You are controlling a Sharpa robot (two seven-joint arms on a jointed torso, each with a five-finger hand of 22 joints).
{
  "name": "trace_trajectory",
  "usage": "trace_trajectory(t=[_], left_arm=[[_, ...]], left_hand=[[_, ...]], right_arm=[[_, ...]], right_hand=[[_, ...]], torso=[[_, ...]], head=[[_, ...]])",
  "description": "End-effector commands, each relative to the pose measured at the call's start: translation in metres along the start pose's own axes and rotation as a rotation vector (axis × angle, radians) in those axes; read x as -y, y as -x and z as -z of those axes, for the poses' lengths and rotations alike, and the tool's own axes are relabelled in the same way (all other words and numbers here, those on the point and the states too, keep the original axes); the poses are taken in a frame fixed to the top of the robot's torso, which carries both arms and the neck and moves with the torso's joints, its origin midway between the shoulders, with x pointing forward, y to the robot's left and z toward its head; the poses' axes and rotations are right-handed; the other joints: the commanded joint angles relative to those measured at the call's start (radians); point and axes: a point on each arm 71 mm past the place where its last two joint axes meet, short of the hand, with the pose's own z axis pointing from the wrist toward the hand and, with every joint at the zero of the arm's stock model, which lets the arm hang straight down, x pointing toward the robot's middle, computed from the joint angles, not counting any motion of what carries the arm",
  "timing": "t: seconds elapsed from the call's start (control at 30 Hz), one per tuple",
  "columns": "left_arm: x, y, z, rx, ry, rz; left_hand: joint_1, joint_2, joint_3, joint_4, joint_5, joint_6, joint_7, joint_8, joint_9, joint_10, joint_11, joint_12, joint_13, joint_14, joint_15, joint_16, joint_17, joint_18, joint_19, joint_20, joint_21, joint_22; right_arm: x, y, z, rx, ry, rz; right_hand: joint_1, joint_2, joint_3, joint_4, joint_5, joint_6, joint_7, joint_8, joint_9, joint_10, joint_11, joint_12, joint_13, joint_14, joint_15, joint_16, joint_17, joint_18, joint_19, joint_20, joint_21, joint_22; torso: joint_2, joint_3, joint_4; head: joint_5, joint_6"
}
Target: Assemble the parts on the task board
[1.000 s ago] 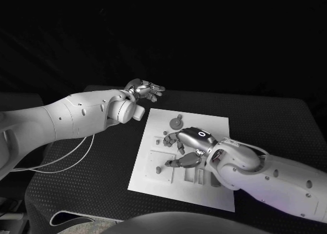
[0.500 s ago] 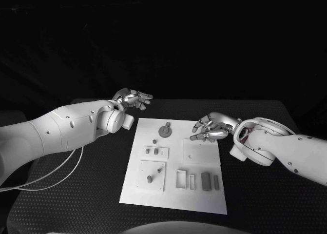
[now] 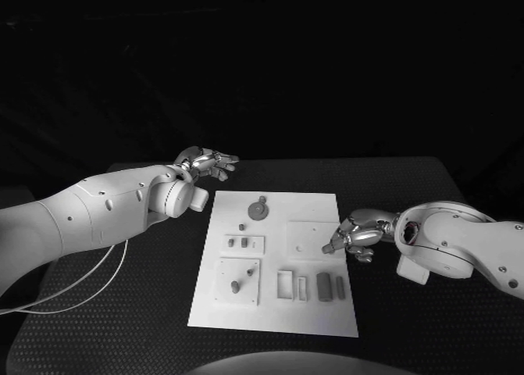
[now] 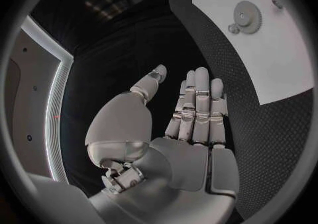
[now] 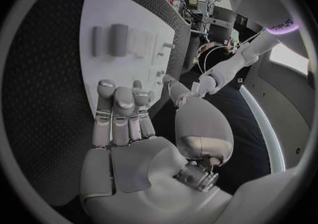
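The white task board (image 3: 273,312) lies in the middle of the black table. A grey gear (image 3: 258,208) sits near its far edge, with small pegs (image 3: 237,287) at its near left and two dark blocks (image 3: 324,286) at its near right. My left hand (image 3: 208,162) hovers beyond the board's far left corner, fingers straight and apart, holding nothing. My right hand (image 3: 358,233) hangs at the board's right edge, also empty. The left wrist view shows the flat left hand (image 4: 188,123), the board (image 4: 278,60) and the gear (image 4: 246,16). The right wrist view shows the right hand (image 5: 126,123) and the blocks (image 5: 119,39).
An empty rectangular frame (image 3: 285,283) stands next to the blocks, and a square recess (image 3: 312,238) lies close to my right hand. Black mat (image 3: 104,312) surrounds the board. A white cable (image 3: 93,273) hangs under my left arm.
My right hand has come off the middle of the board and now sits at its right edge. The head view has shifted; the left hand has barely moved.
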Motion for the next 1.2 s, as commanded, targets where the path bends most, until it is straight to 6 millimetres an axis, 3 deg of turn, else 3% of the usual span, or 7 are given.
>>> trace_trajectory(t=[0.03, 0.17, 0.6, 0.67, 1.2], left_arm=[[-0.002, -0.002, 0.001, -0.018, -0.002, 0.010], [-0.004, -0.005, 0.002, -0.025, 0.001, 0.013], [-0.005, -0.009, 0.003, -0.038, 0.003, 0.020], [-0.005, -0.010, 0.003, -0.039, 0.004, 0.020], [-0.004, -0.010, 0.003, -0.045, 0.002, 0.022]], left_hand=[[-0.013, 0.002, 0.001, 0.007, -0.006, -0.006, 0.001, 0.007, -0.002, -0.009, 0.001, -0.001, -0.002, 0.003, 0.002, -0.003, 0.001, -0.004, -0.001, -0.033, -0.006, 0.001], [-0.013, 0.002, 0.000, 0.008, -0.006, -0.006, 0.001, 0.007, -0.002, -0.009, 0.002, -0.001, -0.002, 0.003, 0.002, -0.004, 0.001, -0.004, -0.001, -0.033, -0.006, 0.001], [-0.018, 0.003, -0.002, 0.010, -0.007, -0.007, 0.002, 0.007, -0.003, -0.010, 0.002, -0.001, -0.002, 0.002, 0.003, -0.004, 0.003, -0.005, -0.002, -0.033, -0.007, 0.002], [-0.019, 0.003, -0.002, 0.010, -0.007, -0.007, 0.002, 0.007, -0.003, -0.011, 0.002, -0.001, -0.002, 0.002, 0.003, -0.004, 0.003, -0.005, -0.002, -0.033, -0.007, 0.002], [-0.026, -0.004, -0.007, 0.012, -0.010, -0.008, 0.002, 0.009, -0.005, -0.014, 0.003, -0.001, -0.003, 0.001, 0.003, -0.006, 0.005, -0.004, -0.003, -0.032, -0.009, 0.004]], right_arm=[[0.008, -0.014, 0.000, -0.110, -0.112, 0.022], [0.006, -0.018, -0.003, -0.090, -0.119, 0.052], [0.010, -0.034, -0.015, -0.091, -0.188, 0.110], [0.010, -0.037, -0.017, -0.091, -0.189, 0.120], [0.004, -0.050, -0.030, -0.089, -0.190, 0.168]], right_hand=[[-0.019, 0.020, -0.008, 0.002, -0.008, -0.010, 0.019, -0.015, -0.005, 0.001, 0.000, 0.010, 0.002, 0.000, 0.006, 0.007, 0.003, 0.021, -0.008, -0.006, 0.011, 0.022], [-0.025, 0.034, -0.007, -0.002, 0.000, -0.003, 0.019, -0.017, -0.007, 0.002, 0.000, 0.013, 0.002, 0.000, 0.007, 0.011, 0.004, 0.021, -0.013, -0.009, 0.018, 0.022], [-0.055, 0.038, -0.006, -0.005, 0.018, 0.006, 0.019, -0.028, -0.015, 0.008, 0.001, 0.022, 0.000, 0.004, 0.008, 0.018, 0.002, 0.021, -0.020, -0.011, 0.037, 0.019], [-0.056, 0.039, -0.005, -0.006, 0.016, 0.007, 0.019, -0.028, -0.015, 0.008, 0.000, 0.022, -0.001, 0.004, 0.008, 0.018, 0.001, 0.021, -0.021, -0.012, 0.038, 0.019], [-0.063, 0.027, -0.003, -0.016, 0.010, 0.013, 0.018, -0.031, -0.017, 0.006, -0.001, 0.023, -0.002, 0.002, 0.007, 0.019, -0.001, 0.021, -0.024, -0.013, 0.043, 0.017]], torso=[[-0.007, 0.0048, -0.0086], [-0.012, 0.0059, -0.0119], [-0.024, 0.0000, -0.0107], [-0.027, -0.0078, 0.0089], [-0.025, -0.0081, 0.0083]], head=[[-0.002, -0.007], [-0.005, -0.011], [-0.023, -0.019], [-0.042, -0.021], [-0.027, -0.031]])
